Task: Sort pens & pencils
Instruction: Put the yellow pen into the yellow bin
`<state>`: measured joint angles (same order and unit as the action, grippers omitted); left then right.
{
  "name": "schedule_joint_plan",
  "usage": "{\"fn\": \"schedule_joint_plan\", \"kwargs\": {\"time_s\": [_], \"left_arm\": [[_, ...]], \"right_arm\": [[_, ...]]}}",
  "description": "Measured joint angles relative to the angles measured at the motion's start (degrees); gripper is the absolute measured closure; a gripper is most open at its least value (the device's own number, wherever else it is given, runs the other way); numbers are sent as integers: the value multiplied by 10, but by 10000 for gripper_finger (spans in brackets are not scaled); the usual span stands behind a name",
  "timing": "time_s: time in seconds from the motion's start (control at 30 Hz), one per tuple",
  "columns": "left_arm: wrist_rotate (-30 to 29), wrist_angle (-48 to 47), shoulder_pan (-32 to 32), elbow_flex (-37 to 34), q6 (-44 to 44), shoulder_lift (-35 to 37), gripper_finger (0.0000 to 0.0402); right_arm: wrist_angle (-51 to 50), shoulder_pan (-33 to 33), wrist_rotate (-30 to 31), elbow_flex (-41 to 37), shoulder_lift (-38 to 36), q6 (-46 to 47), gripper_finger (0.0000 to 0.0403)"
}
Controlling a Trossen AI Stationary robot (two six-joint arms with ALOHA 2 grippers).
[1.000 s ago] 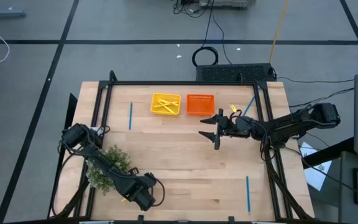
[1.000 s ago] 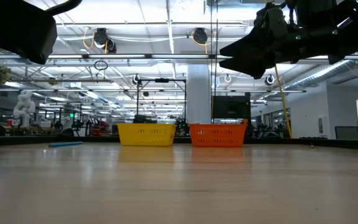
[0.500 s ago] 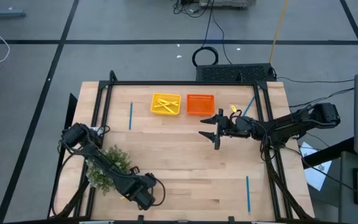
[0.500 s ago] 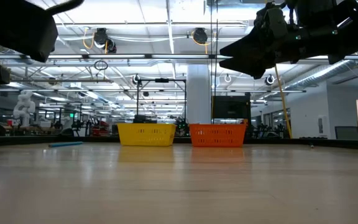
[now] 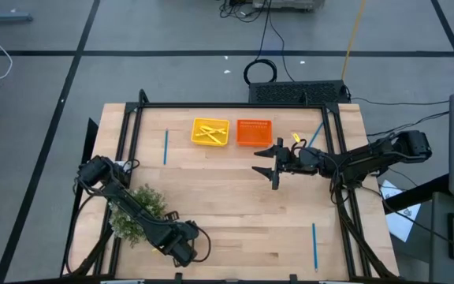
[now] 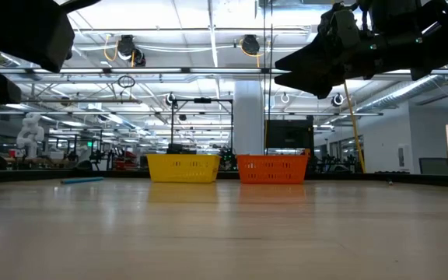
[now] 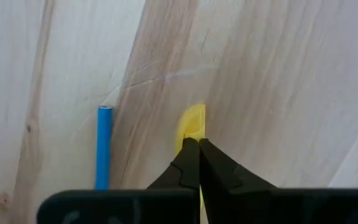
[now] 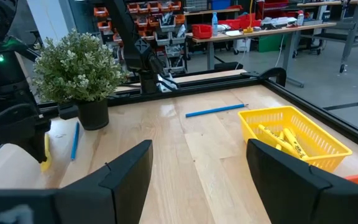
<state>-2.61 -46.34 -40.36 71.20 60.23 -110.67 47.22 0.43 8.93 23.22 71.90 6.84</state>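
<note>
Left gripper [image 7: 192,149] low at the surface's [image 5: 235,205] 7 o'clock edge, just past the plant [image 5: 136,211]; fingers [image 7: 185,165] together, just above a yellow pencil [image 7: 191,121] whose end sticks out beyond the tips. A blue pen [image 7: 104,146] lies flat on the wood just beside that pencil, apart from it, roughly parallel. In the right wrist view the same pair shows by the plant pot [image 8: 93,113]: yellow pencil lying by the left gripper's tips, blue pen beside it.

Right gripper [image 5: 273,163] hovers at about 1 o'clock from centre, well above the wood in the low view, fingers [image 8: 126,171] spread wide apart, nothing between them. It sits just at 5 o'clock of the orange tray [image 5: 254,132].

Yellow tray [image 5: 210,132] at 12 o'clock, touching or just beside the orange tray; several yellow pencils [image 5: 208,132] lie in it. Orange tray contents: none.

Loose blue pens: one [image 5: 165,147] at 10 o'clock, left of the yellow tray; one [image 5: 314,245] near the 5 o'clock corner; one [image 5: 315,135] at 2 o'clock, slanted by the frame rail, with a small yellow piece [image 5: 296,138] next to it.
</note>
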Motion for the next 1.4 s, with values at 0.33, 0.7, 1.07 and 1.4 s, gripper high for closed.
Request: {"fn": "schedule_joint_plan", "kwargs": {"time_s": [0.33,0.7,1.07,1.4], "left_arm": [[-37,-3,1,28,-27,25,401],[-60,-7,10,28,-69,29,375],[-66,-34,29,-2,-34,30,231],[-38,-9,12,-4,1,28,193]], "right_arm": [[0,0,0,0,0,0,154],[-2,0,0,0,0,0,154],[-4,0,0,0,0,0,154],[-4,0,0,0,0,0,154]]}}
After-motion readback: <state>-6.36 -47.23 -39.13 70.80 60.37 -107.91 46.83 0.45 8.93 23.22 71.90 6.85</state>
